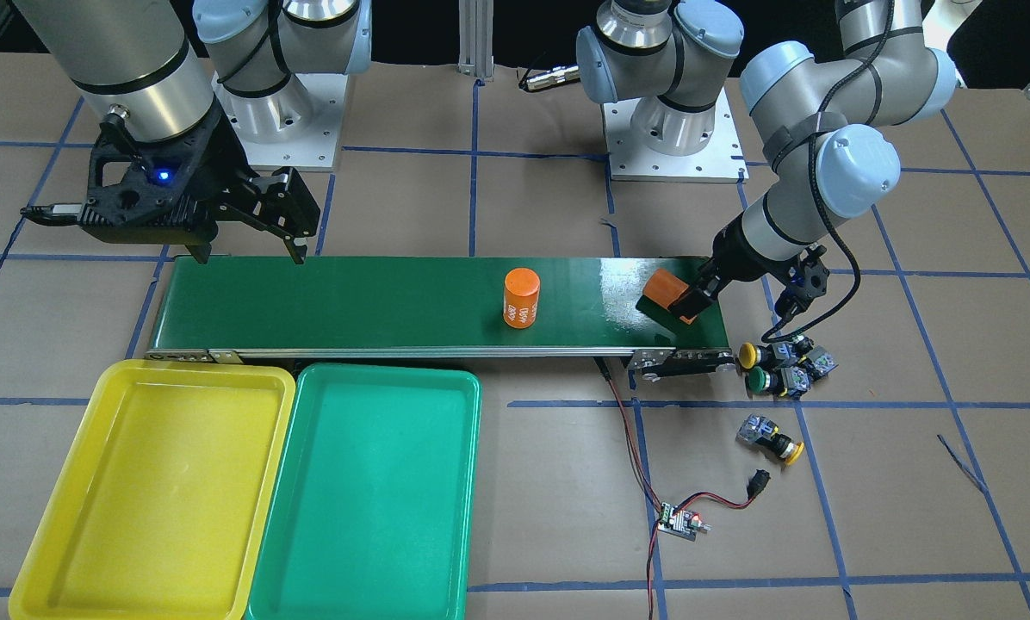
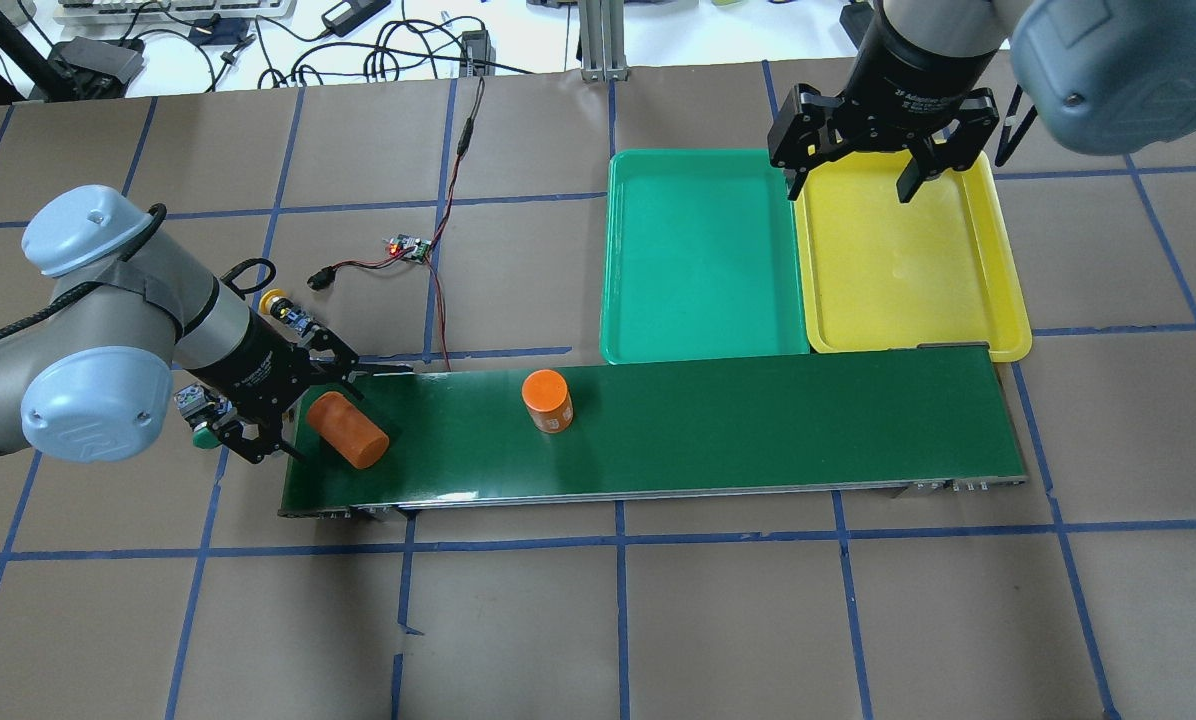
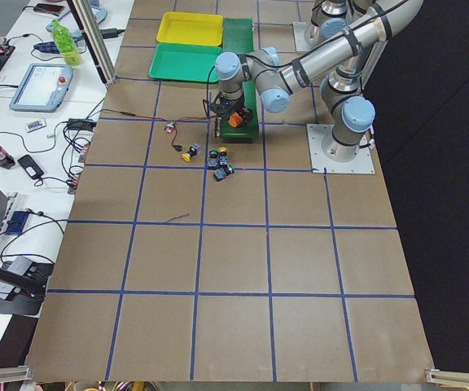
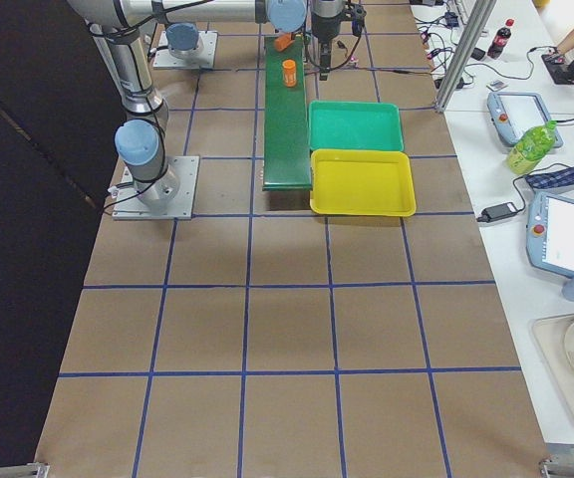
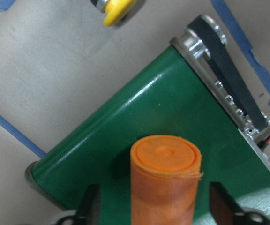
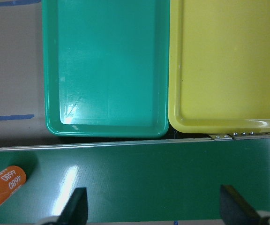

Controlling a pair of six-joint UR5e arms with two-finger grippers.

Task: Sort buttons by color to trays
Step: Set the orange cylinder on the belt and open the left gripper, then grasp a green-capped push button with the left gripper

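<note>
I am hovering my left gripper low over the conveyor belt at the end on my left side. Its jaws are standing spread either side of a smooth orange cylinder lying on its side on the glossy dark-green rubber. Slim gaps are showing between the cylinder and both fingers, so I am gripping nothing. A second orange cylinder, with white numbers on its wall, is standing upright mid-belt.

The buttons are lying on the matte brown paper just off that belt end. A yellow cap and a green cap are side by side, and a yellow-capped button is lying slightly apart, toward the circuit board with its red wires. Blue tape is gridding the paper, which is running on broadly beyond the buttons.

My right gripper is hanging wide open above the belt's other end. There the shiny, round-cornered green tray and yellow tray are sitting edge to edge just beside the belt's rail, well apart from the buttons.
</note>
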